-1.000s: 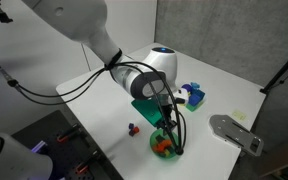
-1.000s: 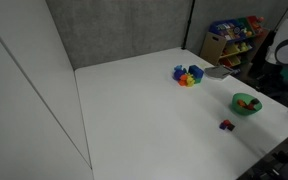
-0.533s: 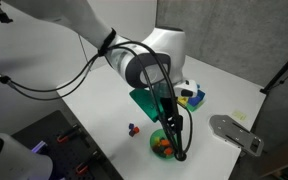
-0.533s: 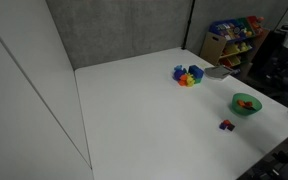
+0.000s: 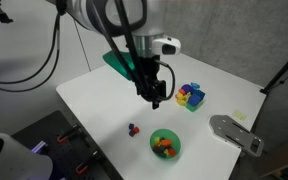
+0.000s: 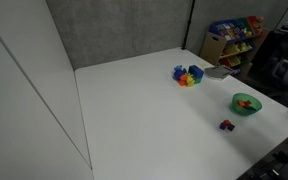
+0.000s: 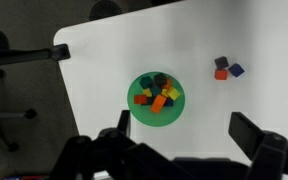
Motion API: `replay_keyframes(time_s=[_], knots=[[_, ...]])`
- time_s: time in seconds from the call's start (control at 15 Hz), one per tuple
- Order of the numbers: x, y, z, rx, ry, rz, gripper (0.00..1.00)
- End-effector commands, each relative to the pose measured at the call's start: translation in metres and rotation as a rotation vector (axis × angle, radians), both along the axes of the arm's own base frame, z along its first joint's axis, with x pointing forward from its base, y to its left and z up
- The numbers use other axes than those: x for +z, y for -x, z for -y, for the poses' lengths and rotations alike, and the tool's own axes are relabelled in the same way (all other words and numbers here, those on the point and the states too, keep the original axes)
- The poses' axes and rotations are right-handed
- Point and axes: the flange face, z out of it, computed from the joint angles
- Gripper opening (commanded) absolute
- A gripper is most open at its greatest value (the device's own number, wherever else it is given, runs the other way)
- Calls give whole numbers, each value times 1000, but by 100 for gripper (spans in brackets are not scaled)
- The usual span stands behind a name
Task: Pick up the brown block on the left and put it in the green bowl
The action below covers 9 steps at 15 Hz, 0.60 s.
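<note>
The green bowl [image 7: 156, 112] lies straight below the wrist camera and holds several small blocks in orange, red, yellow and dark tones. A tiny dark, nearly black cube [image 7: 160, 80] among them at the bowl's upper side looks like the brown block. My gripper [image 7: 189, 130] is open and holds nothing; its dark fingers [image 7: 254, 133] frame the bottom of the wrist view. In an exterior view the gripper [image 5: 155, 98] hangs well above the table, behind the bowl [image 5: 165, 146]. The bowl [image 6: 246, 103] also shows near the table's edge.
A few tiny blocks, red, blue and dark [image 7: 224, 68], lie on the white table beside the bowl [image 5: 132, 129]. A cluster of bright yellow, blue and purple blocks [image 5: 191, 95] stands further back. A flat grey metal plate [image 5: 234, 132] lies on the table's side edge.
The gripper opened while low over the green bowl. The arm then rose and pulled back, and now hangs high above the table with nothing in the jaws.
</note>
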Motion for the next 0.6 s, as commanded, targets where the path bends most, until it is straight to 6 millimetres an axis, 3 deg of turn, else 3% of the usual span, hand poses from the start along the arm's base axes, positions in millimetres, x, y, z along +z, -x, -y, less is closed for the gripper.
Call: replay_keyframes(time_s=[0.0,0.33,0.47,0.53], knots=[[46,17,-45,46,-45,65,100],[97,30,-92,115,-91,178,100],[106,37,-100,135,-63,197,100],[101,24,-94,115,-65,185,100]])
